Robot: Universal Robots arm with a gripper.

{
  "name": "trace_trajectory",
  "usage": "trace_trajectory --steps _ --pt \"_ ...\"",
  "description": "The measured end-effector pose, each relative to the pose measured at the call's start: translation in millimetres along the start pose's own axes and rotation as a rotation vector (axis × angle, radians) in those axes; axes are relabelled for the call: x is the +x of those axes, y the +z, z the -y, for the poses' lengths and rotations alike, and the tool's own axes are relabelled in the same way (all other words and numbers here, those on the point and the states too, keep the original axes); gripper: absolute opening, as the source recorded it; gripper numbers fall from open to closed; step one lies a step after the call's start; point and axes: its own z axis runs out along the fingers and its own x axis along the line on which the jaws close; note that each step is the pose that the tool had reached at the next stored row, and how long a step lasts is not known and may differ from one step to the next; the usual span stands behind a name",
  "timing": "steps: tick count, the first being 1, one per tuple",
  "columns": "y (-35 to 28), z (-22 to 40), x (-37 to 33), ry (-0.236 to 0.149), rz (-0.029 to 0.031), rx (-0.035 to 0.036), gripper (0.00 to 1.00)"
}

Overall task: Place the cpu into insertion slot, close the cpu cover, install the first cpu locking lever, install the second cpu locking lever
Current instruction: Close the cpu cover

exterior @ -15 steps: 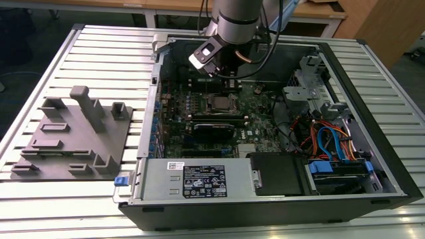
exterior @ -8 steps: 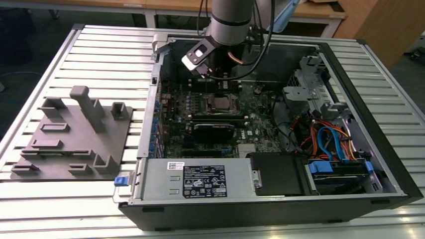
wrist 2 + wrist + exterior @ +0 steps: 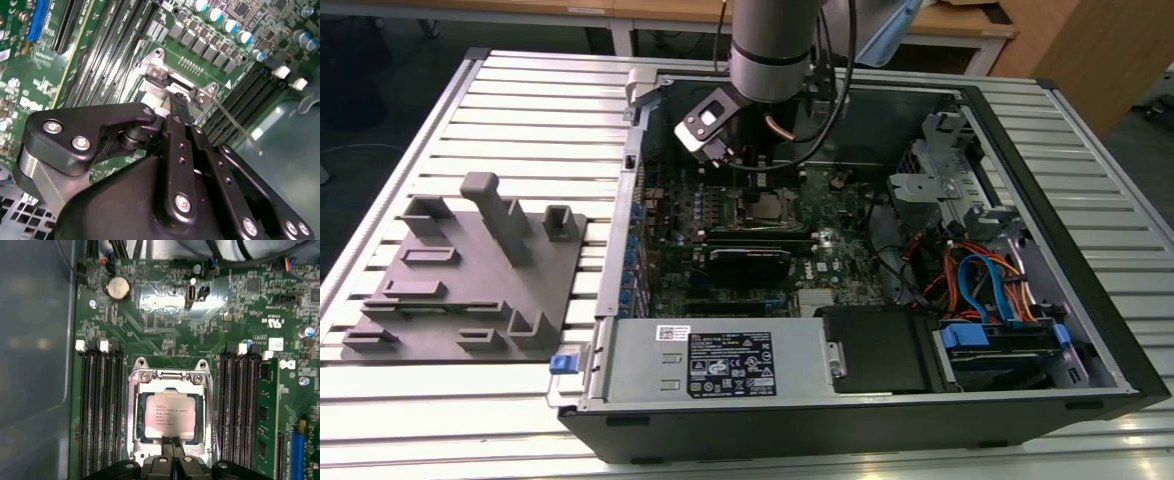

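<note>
1. Well, the gripper (image 3: 171, 444) has its two black fingers pressed together with only a thin seam between them. Nothing is held in them.
2. In the first wrist view, the fingertips sit at one edge of the cpu (image 3: 169, 416), over the near side of the cpu cover (image 3: 170, 376). Whether they touch the metal I cannot tell.
3. The cpu lies flat in the insertion slot (image 3: 142, 434), silvery top up. The cover's silver frame is down around it, and the chip shows through the window.
4. In the second wrist view, the same fingertip (image 3: 179, 102) stands by the hinged side of the socket. A thin locking lever (image 3: 237, 127) reaches out from a corner, slanting across the memory slots.
5. Long black memory slots (image 3: 100, 410) flank the socket on both sides on the green circuit board (image 3: 165, 325). A round coin battery (image 3: 117, 287) sits further off.
6. In the exterior view, the arm (image 3: 774, 50) comes down into the open computer case (image 3: 1067, 250), which lies on a slatted table (image 3: 520, 90).
7. A grey fixture plate (image 3: 454, 280) rests on the table at the exterior view's left, apart from the case.
</note>
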Motion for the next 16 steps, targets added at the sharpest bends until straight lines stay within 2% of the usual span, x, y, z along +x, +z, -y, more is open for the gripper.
trace_trajectory --steps 7,16 --pt "10.9 3.3 -0.2 0.0 -0.0001 -0.0001 0.11" --pt "10.3 6.4 -0.1 0.0 -0.0002 -0.0001 0.11"
